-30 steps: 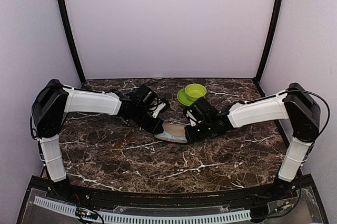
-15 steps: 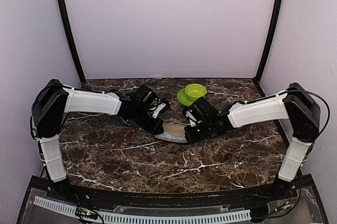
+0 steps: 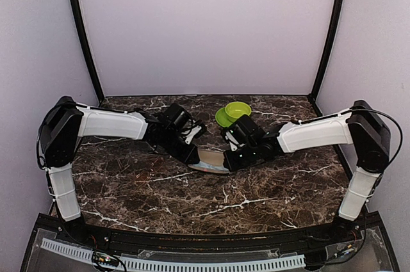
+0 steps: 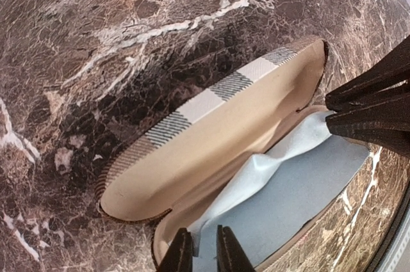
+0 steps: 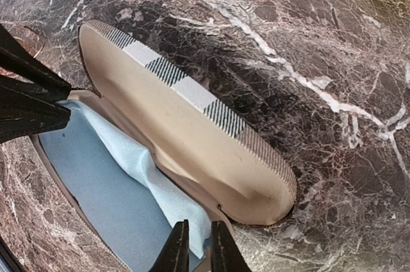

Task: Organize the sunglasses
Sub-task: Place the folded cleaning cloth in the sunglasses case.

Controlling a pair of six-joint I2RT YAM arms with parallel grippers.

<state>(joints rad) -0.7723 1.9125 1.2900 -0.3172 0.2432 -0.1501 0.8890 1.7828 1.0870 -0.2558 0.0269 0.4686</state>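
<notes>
**Both pincers eased at the open case**

The sunglasses case is seen lying open on the marble table, just to the near side of the green bowl and a touch to its left. Its beige-lined lid is tipped back and a pale blue cloth is spread in the lower shell.

The left gripper is planted at the case end farther from the bowl, the right gripper at the end nearer it. On each, the jaws are now shown a sliver apart over the shell's rim and the cloth. That rim is being let go, not pinched.

Against a second ago, the right wrist has been drawn slightly toward the bowl. The left arm is found where it was, and the case has not been shifted. Each pincer's dark fingers are caught at the edge of the other wrist view.
</notes>
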